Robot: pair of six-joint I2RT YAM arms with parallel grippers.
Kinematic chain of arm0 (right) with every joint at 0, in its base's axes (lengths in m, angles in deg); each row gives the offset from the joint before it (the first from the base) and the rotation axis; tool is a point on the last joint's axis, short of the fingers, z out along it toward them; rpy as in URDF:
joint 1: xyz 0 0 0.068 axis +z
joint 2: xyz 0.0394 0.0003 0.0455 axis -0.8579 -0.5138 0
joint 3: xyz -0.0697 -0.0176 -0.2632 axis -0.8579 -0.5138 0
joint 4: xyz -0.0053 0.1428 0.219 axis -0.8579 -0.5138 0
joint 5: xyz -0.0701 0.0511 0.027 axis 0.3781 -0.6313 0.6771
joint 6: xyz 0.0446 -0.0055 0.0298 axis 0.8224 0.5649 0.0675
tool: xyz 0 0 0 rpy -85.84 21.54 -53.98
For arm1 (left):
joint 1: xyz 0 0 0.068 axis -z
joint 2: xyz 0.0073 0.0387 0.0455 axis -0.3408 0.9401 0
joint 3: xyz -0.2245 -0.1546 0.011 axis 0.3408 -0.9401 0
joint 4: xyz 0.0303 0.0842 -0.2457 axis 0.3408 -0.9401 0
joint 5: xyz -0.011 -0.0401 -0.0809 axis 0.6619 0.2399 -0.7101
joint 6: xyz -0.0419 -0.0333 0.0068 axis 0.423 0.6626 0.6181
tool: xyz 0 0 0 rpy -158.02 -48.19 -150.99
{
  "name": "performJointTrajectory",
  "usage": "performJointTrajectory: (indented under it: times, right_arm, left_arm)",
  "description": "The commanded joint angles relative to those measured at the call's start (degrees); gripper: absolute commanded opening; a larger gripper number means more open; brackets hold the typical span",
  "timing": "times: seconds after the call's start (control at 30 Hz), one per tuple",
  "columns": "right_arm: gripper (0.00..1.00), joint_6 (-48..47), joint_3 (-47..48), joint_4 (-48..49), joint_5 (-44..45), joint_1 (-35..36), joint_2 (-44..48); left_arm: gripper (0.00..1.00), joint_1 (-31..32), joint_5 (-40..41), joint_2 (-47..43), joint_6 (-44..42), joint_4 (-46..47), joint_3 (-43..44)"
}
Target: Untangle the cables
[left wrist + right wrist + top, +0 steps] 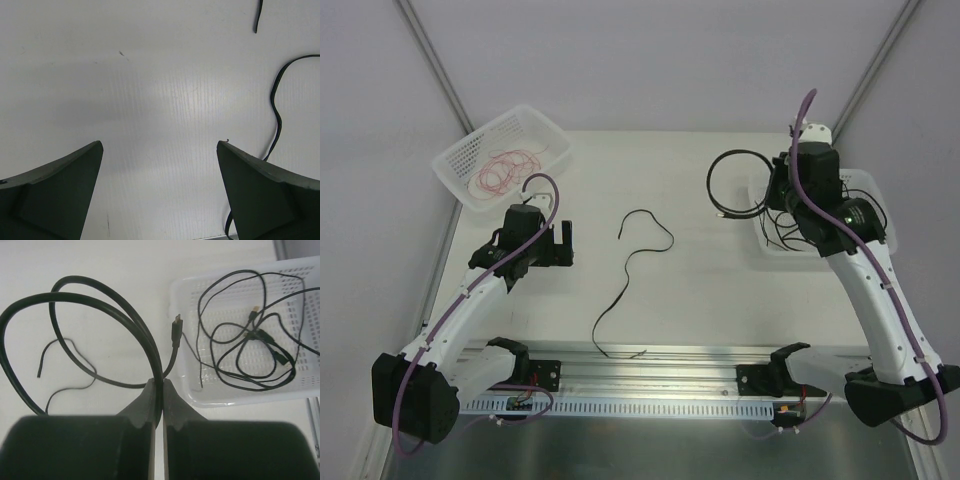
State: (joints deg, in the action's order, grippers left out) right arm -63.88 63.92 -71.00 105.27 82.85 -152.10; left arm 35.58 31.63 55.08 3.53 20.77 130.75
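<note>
A: Right hand, state to be noted?
B: Fingers pressed together, with a looped black cable pinched between them. This is placed right of centre in the top view, just beside the right basket.
A: Left hand?
B: Spread wide over bare table. Nothing is held.
A: What is judged done?
B: Red cables are gathered in the left basket, upper left of the top view. Several thin black cables are laid in the right basket, overlapping. Whether they are knotted cannot be told.
A: What is left?
B: The pinched loop is not yet deposited. One loose black cable is lying alone at table centre. The task is judged well past halfway.
</note>
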Motion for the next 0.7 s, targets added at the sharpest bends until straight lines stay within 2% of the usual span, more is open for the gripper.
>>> performJointTrajectory:
  times: [0.0, 0.37, 0.47, 0.5, 0.53, 0.57, 0.63, 0.67]
  right_arm:
    - [0.01, -3.35, 3.47, -0.97, 0.81, -5.21, 2.71]
    - [0.01, 2.71, -5.66, 7.02, -7.35, -29.72, -0.45]
    - [0.03, 4.9, -8.13, 9.66, -8.41, -33.25, -3.96]
    - [0.07, 5.52, -8.66, 11.06, -8.41, -33.78, -4.92]
    - [0.18, 6.14, -8.75, 11.24, -8.93, -34.4, -7.46]
    - [0.36, 6.75, -8.14, 9.68, -9.54, -35.1, -8.79]
    - [0.54, 7.81, -6.65, 8.0, -10.95, -35.2, -11.6]
    - [0.67, 7.99, -6.38, 7.73, -11.56, -35.11, -11.61]
  left_arm:
    - [0.99, -0.37, -0.83, -0.17, -1.19, 1.05, 0.24]
    - [0.99, -0.37, -1.01, -0.17, -1.19, 1.05, 0.15]
    - [0.99, -0.37, -1.01, -0.17, -1.27, 1.14, 0.24]
    - [0.99, -0.28, -1.09, -0.17, -1.27, 1.05, 0.24]
    - [0.99, -0.28, -1.09, -0.26, -1.27, 1.14, 0.24]
    - [0.99, -0.37, -1.27, -0.26, -1.36, 1.14, 0.24]
    - [0.99, -0.37, -1.27, -0.17, -1.36, 1.14, 0.32]
    - [0.99, -0.37, -1.27, -0.17, -1.36, 1.05, 0.24]
